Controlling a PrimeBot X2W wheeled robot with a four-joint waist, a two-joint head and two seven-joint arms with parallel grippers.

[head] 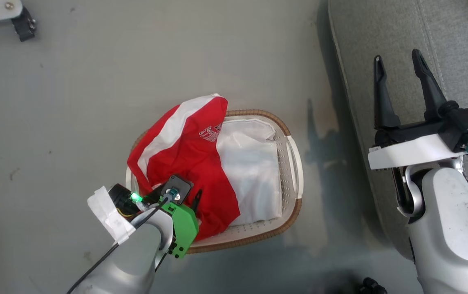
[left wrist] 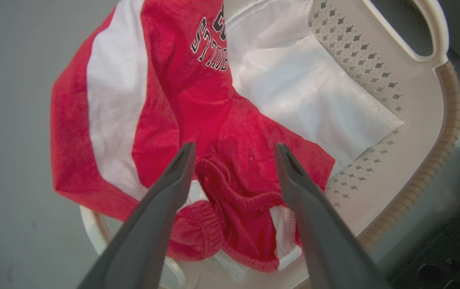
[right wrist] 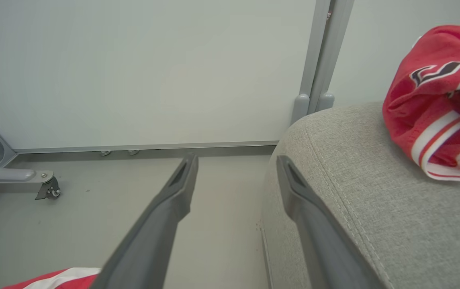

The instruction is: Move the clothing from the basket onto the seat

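Observation:
The basket stands on the floor just left of the seat. Red clothing with a broad white stripe and lettering lies in its left half and hangs over the left rim; the white liner covers the right half. My left gripper is open just above the red elastic waistband, one finger showing over the fabric. My right gripper is open and empty above the seat's left edge. Another red garment with white trim lies on the seat.
Grey floor surrounds the basket. A metal frame leg with a caster stands at the far left, also seen by the wall. A white wall panel closes the space behind the seat. Part of a dark wheel of my own base shows near me.

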